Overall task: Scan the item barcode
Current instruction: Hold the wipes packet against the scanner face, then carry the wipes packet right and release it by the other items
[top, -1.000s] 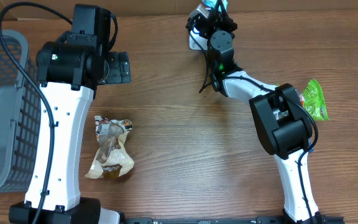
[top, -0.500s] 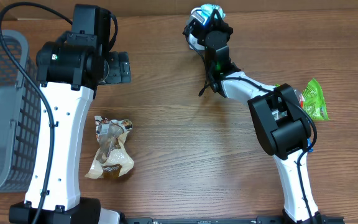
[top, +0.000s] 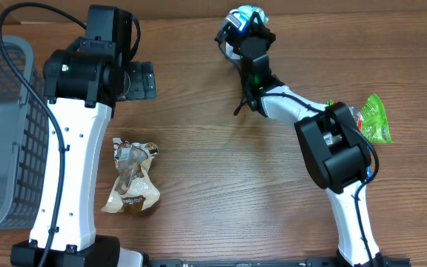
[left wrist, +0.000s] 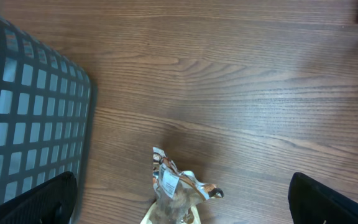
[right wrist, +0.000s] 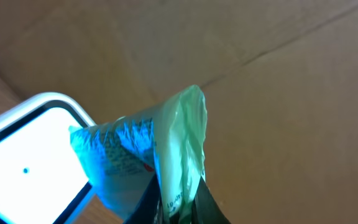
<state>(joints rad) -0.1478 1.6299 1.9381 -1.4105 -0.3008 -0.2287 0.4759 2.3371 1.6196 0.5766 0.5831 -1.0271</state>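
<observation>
My right gripper point(top: 246, 22) is at the table's far edge, shut on a crinkled pale green and blue packet point(top: 242, 14). In the right wrist view the packet point(right wrist: 160, 140) sticks up from between the dark fingers point(right wrist: 194, 202) and is lit blue next to the white scanner point(right wrist: 23, 155). From overhead only a sliver of the scanner point(top: 227, 47) shows under the wrist. My left gripper point(top: 144, 80) hangs open over the left of the table, holding nothing. Far below the left gripper point(left wrist: 185, 208), a clear and gold snack bag point(left wrist: 176, 193) lies on the wood.
A grey mesh basket point(top: 2, 126) stands at the left edge, its rim point(left wrist: 82, 118) close to the snack bag point(top: 132, 178). A bright green packet point(top: 374, 119) lies at the right behind the right arm. Brown cardboard fills the background of the right wrist view.
My right gripper has swung slightly left with the packet, which now is beside the scanner and hides only a part of it. The left arm has not moved.
</observation>
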